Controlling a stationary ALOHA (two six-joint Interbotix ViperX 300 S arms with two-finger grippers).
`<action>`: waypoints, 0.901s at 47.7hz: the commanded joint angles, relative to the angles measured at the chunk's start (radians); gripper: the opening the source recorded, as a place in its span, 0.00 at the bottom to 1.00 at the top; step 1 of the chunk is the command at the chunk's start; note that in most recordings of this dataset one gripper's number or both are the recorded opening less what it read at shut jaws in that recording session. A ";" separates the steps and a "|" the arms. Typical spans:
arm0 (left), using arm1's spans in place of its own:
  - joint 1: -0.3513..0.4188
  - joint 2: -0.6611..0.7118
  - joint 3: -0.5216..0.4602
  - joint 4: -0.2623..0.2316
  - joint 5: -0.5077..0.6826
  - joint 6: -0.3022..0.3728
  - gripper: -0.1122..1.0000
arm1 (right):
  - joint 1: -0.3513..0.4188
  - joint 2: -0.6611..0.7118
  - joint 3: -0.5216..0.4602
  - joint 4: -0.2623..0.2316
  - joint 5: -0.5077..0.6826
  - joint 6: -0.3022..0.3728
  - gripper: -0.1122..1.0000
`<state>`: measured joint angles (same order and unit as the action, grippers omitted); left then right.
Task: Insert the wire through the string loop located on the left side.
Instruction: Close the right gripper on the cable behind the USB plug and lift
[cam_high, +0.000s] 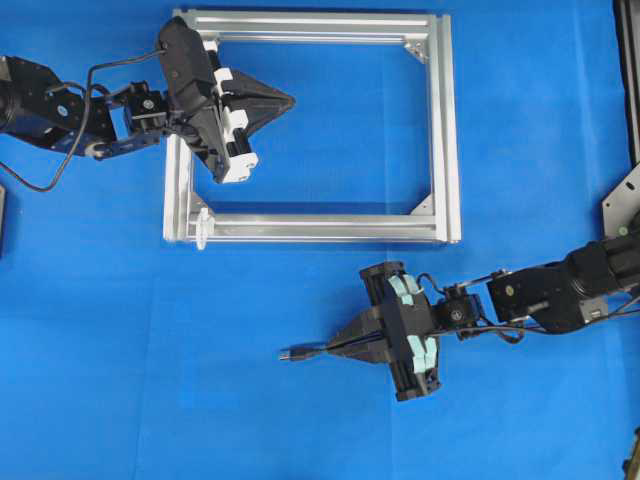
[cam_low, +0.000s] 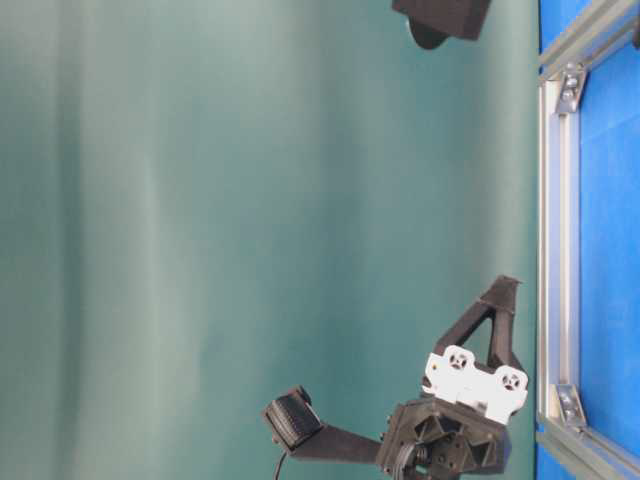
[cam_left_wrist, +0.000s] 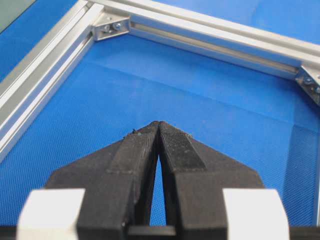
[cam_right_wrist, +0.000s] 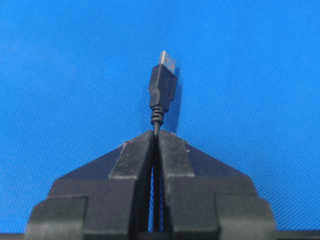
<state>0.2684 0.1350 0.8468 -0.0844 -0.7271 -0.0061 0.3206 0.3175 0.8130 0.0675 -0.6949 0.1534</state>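
Note:
The wire's dark plug with its metallic tip (cam_high: 291, 354) lies on the blue mat below the frame, pointing left. My right gripper (cam_high: 328, 347) is shut on the thin black wire just behind the plug (cam_right_wrist: 162, 85), which sticks out beyond the right gripper (cam_right_wrist: 156, 134). The rest of the wire is hidden under the hand. The string loop (cam_high: 203, 226) is a tiny white piece at the lower left corner of the silver frame (cam_high: 445, 130). My left gripper (cam_high: 290, 99) hovers inside the frame's upper left part, shut and empty, as the left gripper (cam_left_wrist: 159, 123) also shows from the wrist.
The rectangular aluminium frame (cam_left_wrist: 210, 35) lies flat on the blue mat with metal corner brackets (cam_left_wrist: 111, 27) inside its corners. In the table-level view the left gripper (cam_low: 507, 285) sits just above the frame rail (cam_low: 555, 250).

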 joint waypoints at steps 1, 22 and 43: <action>0.000 -0.026 -0.006 0.003 -0.005 0.000 0.10 | 0.005 -0.025 -0.012 0.000 -0.008 0.002 0.10; 0.002 -0.026 -0.006 0.003 -0.005 -0.003 0.10 | -0.003 -0.247 -0.008 0.000 0.129 -0.003 0.10; 0.000 -0.026 -0.006 0.003 0.002 -0.006 0.10 | -0.009 -0.278 -0.005 0.000 0.150 -0.003 0.10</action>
<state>0.2684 0.1350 0.8483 -0.0844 -0.7240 -0.0107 0.3129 0.0644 0.8176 0.0675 -0.5400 0.1519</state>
